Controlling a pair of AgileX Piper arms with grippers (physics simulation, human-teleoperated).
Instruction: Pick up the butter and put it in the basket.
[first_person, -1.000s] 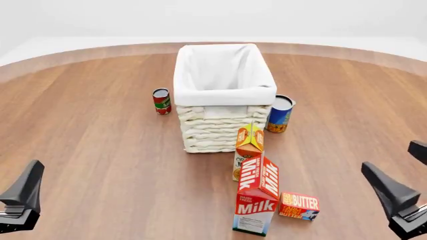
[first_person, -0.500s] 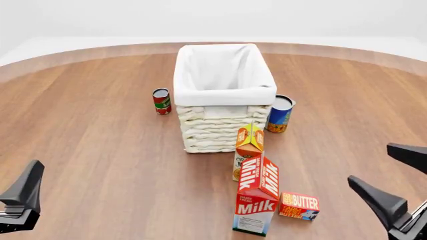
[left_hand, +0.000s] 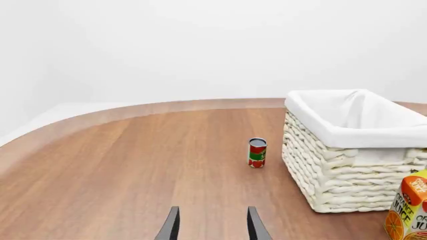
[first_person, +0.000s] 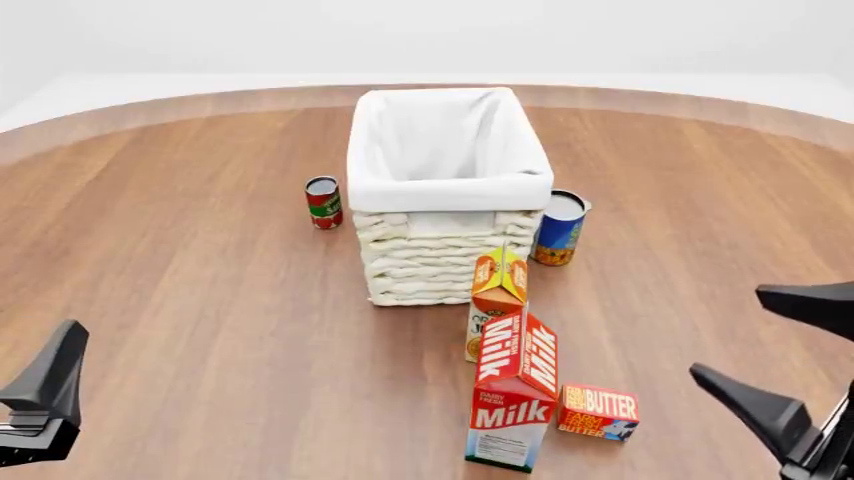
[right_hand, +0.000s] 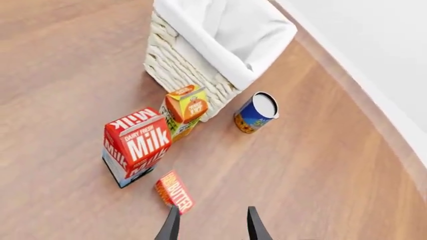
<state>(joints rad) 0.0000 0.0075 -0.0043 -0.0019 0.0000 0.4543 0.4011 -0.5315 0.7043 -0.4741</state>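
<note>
Near the table's front edge, right of centre, I see the butter (first_person: 598, 411) lying flat just beside the milk carton (first_person: 514, 398). My right wrist view shows the butter (right_hand: 175, 191) just ahead of the right gripper (right_hand: 210, 224), jaws parted and empty; the left wrist view misses it, showing only the basket (left_hand: 353, 150), a small red can (left_hand: 257, 152), part of the orange juice carton and the left gripper (left_hand: 212, 225), likewise parted, empty.

Red-orange butter (first_person: 599, 411) — cream woven basket (first_person: 447, 255), white liner.
</note>
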